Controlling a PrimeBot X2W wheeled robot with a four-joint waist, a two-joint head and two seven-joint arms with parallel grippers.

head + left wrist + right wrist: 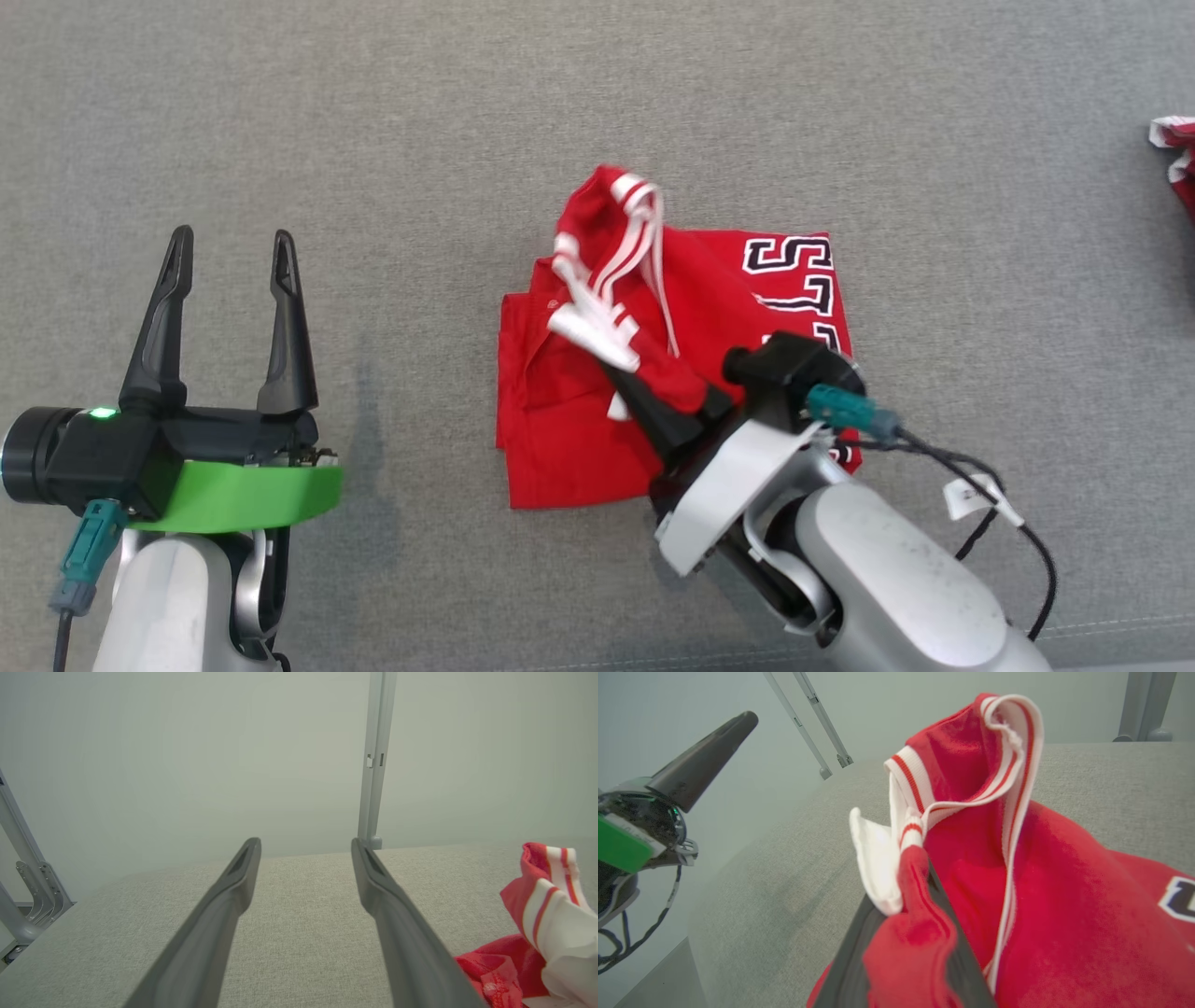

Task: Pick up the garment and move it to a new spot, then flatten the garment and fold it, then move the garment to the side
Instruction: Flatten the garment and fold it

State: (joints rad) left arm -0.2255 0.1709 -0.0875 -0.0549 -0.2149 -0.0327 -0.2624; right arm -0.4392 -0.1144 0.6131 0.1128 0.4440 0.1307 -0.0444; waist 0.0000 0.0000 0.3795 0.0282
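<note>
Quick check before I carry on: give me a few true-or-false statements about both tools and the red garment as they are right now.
1. The right tool is shut on the garment. True.
2. The left tool also grips the garment. False: it is open, off to the garment's left, and holds nothing.
3. The garment lies flat and spread out. False: it is crumpled, and its striped trim is bunched up above the right tool.
4. A second red-and-white cloth lies at the right edge of the head view. True.
5. The garment is plain, without lettering. False: it bears black-and-white letters.
</note>
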